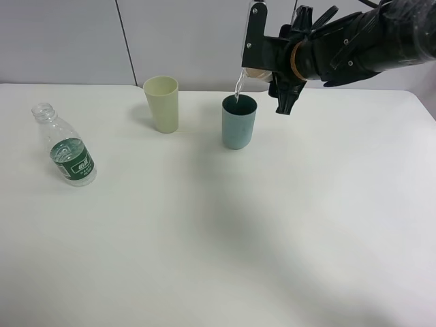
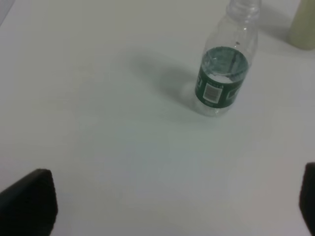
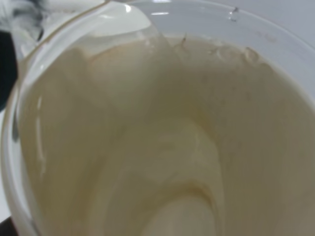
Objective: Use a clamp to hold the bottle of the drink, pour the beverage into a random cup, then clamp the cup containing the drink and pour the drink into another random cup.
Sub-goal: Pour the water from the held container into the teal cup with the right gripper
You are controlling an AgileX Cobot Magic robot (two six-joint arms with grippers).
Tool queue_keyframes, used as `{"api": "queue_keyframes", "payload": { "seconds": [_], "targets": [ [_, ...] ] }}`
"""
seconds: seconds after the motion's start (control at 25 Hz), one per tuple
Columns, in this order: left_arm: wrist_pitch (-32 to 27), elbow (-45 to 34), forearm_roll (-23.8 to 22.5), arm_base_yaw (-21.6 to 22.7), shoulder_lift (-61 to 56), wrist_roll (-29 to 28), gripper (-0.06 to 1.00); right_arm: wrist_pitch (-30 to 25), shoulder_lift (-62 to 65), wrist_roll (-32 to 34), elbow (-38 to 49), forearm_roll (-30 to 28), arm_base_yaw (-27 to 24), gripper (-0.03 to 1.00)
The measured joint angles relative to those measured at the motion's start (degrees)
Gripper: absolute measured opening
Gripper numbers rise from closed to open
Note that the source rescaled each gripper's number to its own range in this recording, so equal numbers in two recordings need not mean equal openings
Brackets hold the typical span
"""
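Observation:
My right gripper (image 1: 272, 65) is shut on the clear cup (image 1: 255, 73) and holds it tipped above the teal tumbler (image 1: 239, 122). A thin stream of clear beverage (image 1: 239, 85) falls from the cup's rim into the tumbler. The right wrist view is filled by the cup's inside (image 3: 162, 147), with liquid running over its lip (image 3: 133, 29). The bottle (image 1: 66, 146) stands uncapped on the table at far left, with a little liquid in it. In the left wrist view the bottle (image 2: 224, 73) sits ahead of my open left gripper (image 2: 167, 206), well apart from it.
A pale yellow-green tumbler (image 1: 162, 103) stands upright just left of the teal one, and its base shows in the left wrist view (image 2: 304, 24). The white table (image 1: 218, 231) runs to a grey wall at the back.

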State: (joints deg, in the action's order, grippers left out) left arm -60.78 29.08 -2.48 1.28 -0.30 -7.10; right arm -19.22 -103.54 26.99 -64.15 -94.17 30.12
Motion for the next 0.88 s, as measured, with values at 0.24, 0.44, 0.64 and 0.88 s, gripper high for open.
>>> {"api": "queue_keyframes", "payload": {
  "seconds": [0.24, 0.44, 0.64, 0.88],
  "targets": [
    [0.0, 0.0, 0.0, 0.0, 0.0, 0.0, 1.00, -1.4, 0.0, -2.6, 0.0, -0.4, 0.0, 0.00],
    [0.0, 0.0, 0.0, 0.0, 0.0, 0.0, 1.00, -2.0, 0.0, -3.2, 0.0, -0.4, 0.0, 0.00],
    [0.0, 0.0, 0.0, 0.0, 0.0, 0.0, 1.00, -2.9, 0.0, -3.3, 0.0, -0.4, 0.0, 0.00],
    [0.0, 0.0, 0.0, 0.0, 0.0, 0.0, 1.00, -4.5, 0.0, -3.3, 0.0, -1.1, 0.0, 0.00]
  ]
}}
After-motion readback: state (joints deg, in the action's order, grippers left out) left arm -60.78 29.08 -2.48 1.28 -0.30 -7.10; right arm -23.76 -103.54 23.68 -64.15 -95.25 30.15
